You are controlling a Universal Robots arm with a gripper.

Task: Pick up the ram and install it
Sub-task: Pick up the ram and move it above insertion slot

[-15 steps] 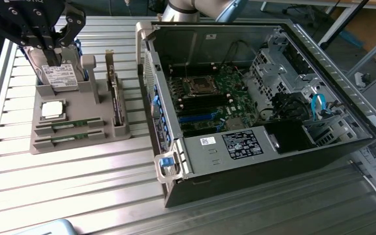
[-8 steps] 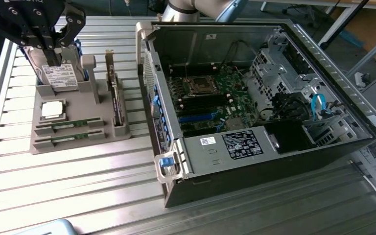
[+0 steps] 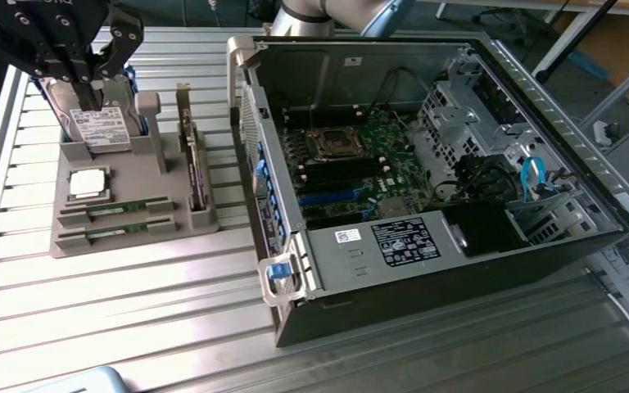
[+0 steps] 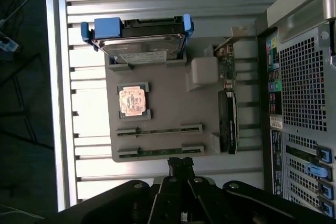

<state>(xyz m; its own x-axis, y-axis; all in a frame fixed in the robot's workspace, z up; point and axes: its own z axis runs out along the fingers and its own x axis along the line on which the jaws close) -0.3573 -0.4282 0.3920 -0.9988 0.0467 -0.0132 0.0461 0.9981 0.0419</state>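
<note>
Two ram sticks stand on edge in slots of a grey holder (image 3: 128, 246), one (image 3: 114, 209) just behind the other (image 3: 114, 232); both are slim green boards. In the wrist view they are the upper stick (image 4: 159, 129) and the lower stick (image 4: 159, 152). My black gripper (image 3: 85, 102) hangs high over the far end of the holder, in front of the hard drive (image 3: 98, 127). Its fingers are shut with nothing between them. In the wrist view the gripper (image 4: 181, 163) shows just beyond the nearer stick. The open computer case (image 3: 533, 98) shows its motherboard (image 3: 359, 164).
The holder also carries a square silver processor (image 3: 88, 182) and an upright dark expansion card (image 3: 194, 168). The case's rear panel (image 4: 304, 77) stands close beside the holder. All rests on a ribbed metal table (image 3: 128, 319), whose edge (image 4: 55, 103) borders dark floor.
</note>
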